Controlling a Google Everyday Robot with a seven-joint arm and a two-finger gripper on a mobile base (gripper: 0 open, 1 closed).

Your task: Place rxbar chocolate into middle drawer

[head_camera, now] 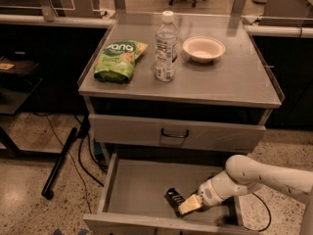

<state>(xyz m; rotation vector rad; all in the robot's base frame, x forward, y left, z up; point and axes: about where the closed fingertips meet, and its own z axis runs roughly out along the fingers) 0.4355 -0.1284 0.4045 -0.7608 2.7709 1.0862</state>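
The middle drawer (pixel 139 187) stands pulled out toward me, its grey floor bare over the left half and its low side walls showing on both sides. In the right half of the drawer, toward its front edge, lies the rxbar chocolate (pixel 172 197), a small dark wrapper set at a slant on the floor. The gripper (pixel 189 205) is down inside the drawer too, just to the right of the bar and touching its near end, pale yellow against the grey. Whether it is clamped on the bar or only resting against it, I cannot tell from where I stand. The white arm (pixel 254 173) reaches into the drawer over its right wall.

Directly above the drawer is a closed drawer front (pixel 132 131) with a dark loop handle (pixel 175 133). Higher still above the drawer, the cabinet top (pixel 230 82) carries a green snack bag (pixel 119 60) over the drawer's left side, a clear water bottle (pixel 167 45) standing upright over its middle, and a pale bowl (pixel 204 48) just right of the bottle. Left of the drawer, a dark pole (pixel 61 163) leans down to the speckled floor beside some loose cables (pixel 84 151).
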